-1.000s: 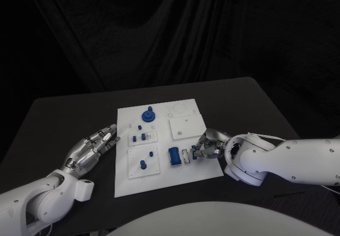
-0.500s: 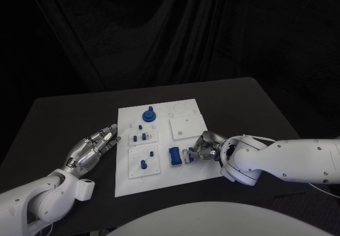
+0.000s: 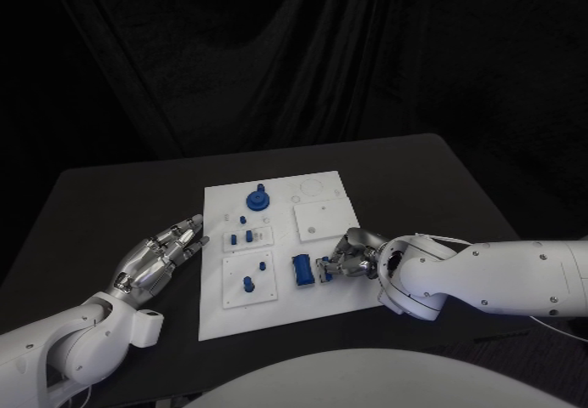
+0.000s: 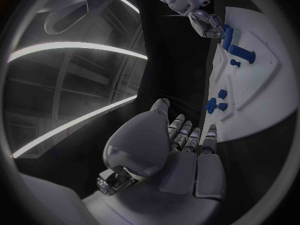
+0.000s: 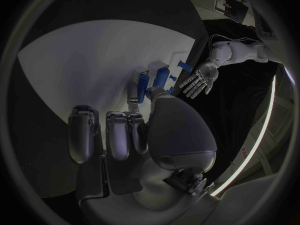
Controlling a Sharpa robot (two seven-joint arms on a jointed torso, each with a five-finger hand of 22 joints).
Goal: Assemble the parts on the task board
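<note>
1. Lying in the middle of the black bench (image 3: 110,195), the white task board (image 3: 319,293) carries raised white panels and small blue parts.
2. We see a round blue part with a peg (image 3: 257,200) near the board's far edge, two small blue pieces (image 3: 246,236) on a middle panel, a blue peg (image 3: 244,285) on the near left panel, and an upright blue block (image 3: 300,269) beside it.
3. Our right hand (image 3: 349,257) is held above the board just right of that block, fingers curled in around a small pale and blue piece (image 3: 326,269); we cannot tell whether it is truly gripped.
4. Our left hand (image 3: 160,255) is held above the bench just left of the board, fingers straight and slightly spread, holding nothing.
</note>
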